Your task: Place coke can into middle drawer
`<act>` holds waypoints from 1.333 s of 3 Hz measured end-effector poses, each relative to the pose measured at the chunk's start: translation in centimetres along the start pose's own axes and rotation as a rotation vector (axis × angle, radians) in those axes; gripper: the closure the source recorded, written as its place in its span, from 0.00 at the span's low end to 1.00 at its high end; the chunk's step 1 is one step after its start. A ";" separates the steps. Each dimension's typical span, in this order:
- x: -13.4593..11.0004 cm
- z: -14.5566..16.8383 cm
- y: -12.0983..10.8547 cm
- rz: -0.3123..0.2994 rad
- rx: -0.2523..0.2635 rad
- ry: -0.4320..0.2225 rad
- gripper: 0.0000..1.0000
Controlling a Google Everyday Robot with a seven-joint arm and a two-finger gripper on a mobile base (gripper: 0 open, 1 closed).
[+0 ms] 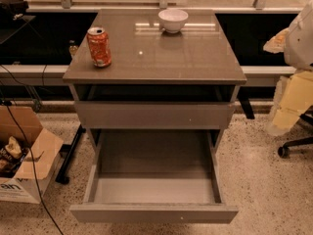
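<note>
Grasp pending: the can stands upright at the desk's left, the middle drawer open below. The pincer waits far right, well apart from the can. It is fully open. Next, we reach across for the can.

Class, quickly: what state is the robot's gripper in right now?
Gripper: fully open; the coke can stands free on the cabinet top.

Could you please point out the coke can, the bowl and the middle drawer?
Coke can [99, 47], camera view, middle of its side.
Bowl [173, 23], camera view, outer wall.
Middle drawer [154, 213], camera view, front panel.
Gripper: at the right edge of the camera view.
</note>
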State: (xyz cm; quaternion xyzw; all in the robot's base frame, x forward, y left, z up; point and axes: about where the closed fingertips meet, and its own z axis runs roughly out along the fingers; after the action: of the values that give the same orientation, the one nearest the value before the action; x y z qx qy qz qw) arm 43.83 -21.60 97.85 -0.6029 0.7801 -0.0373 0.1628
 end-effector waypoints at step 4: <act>-8.0 4.3 -2.0 -0.002 0.040 -0.222 0.00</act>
State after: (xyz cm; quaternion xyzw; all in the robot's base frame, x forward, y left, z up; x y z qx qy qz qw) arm 48.74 -13.89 95.94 -0.6007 0.7558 0.0142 0.2603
